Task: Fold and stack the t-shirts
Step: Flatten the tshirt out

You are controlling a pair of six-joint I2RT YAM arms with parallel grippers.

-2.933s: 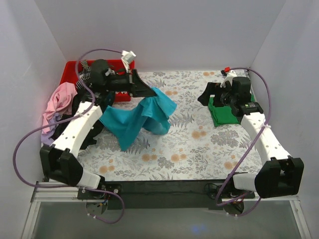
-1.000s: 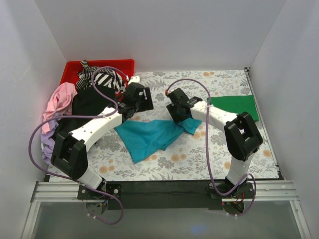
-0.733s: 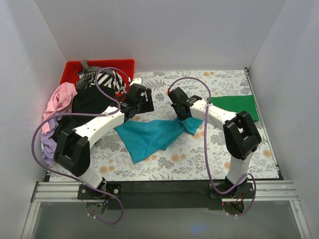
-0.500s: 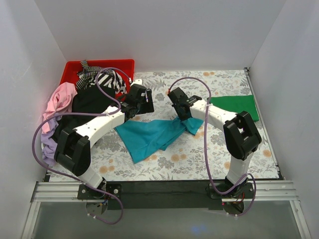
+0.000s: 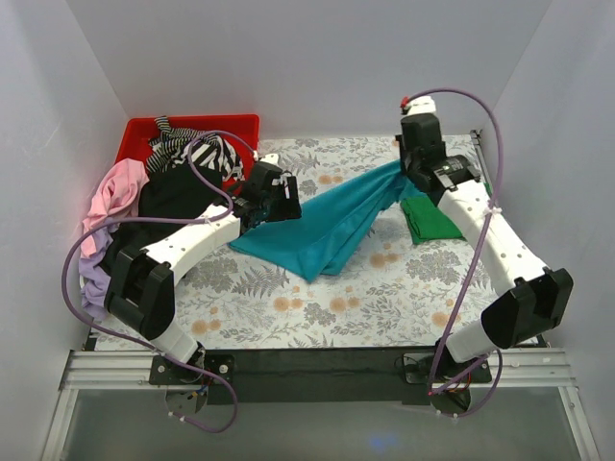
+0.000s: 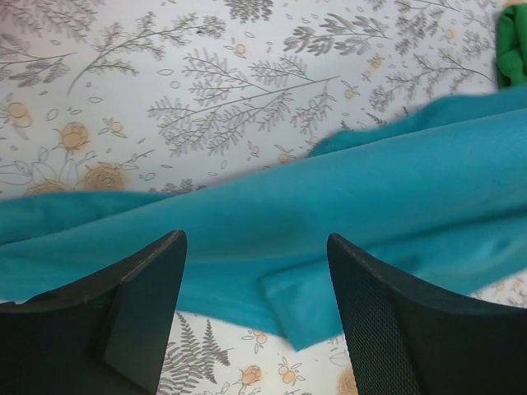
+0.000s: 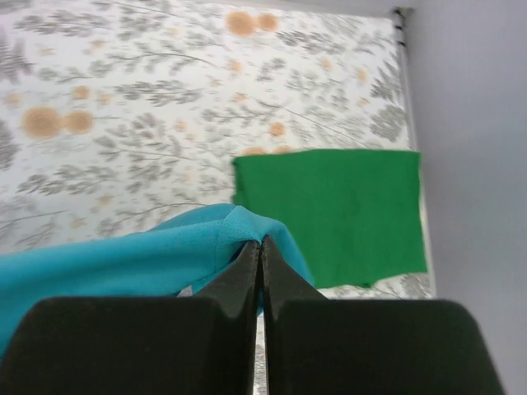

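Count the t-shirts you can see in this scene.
6: teal shirt stretched mid-table; green shirt folded, right; striped shirt in red bin; black shirt, pink shirt, lilac shirt heaped left. More may be hidden there.

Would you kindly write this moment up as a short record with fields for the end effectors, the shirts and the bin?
left end effector: open, over the teal shirt
right end effector: shut on the teal shirt's end, near the green shirt
teal shirt: stretched across the table between the end effectors
green shirt: folded flat, right side of table
bin: far left corner, holds a striped shirt
pile: pink, black and lilac shirts at the left edge
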